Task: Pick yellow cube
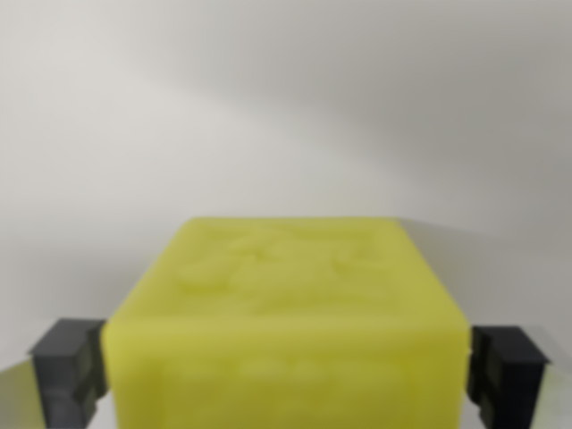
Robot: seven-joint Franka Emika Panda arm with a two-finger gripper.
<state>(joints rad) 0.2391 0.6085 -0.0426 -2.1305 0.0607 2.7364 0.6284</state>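
The yellow cube (290, 322) fills the lower middle of the wrist view, blurred from being so close. It sits between the two dark fingers of my gripper (286, 375): one finger (67, 371) presses its side at the wrist view's left, the other finger (508, 371) at the wrist view's right. Both fingers lie flush against the cube's sides, so the gripper is shut on it. The cube's underside is out of frame.
A plain pale grey surface (286, 107) spreads behind and around the cube, with a soft shadow across its upper part. Nothing else shows.
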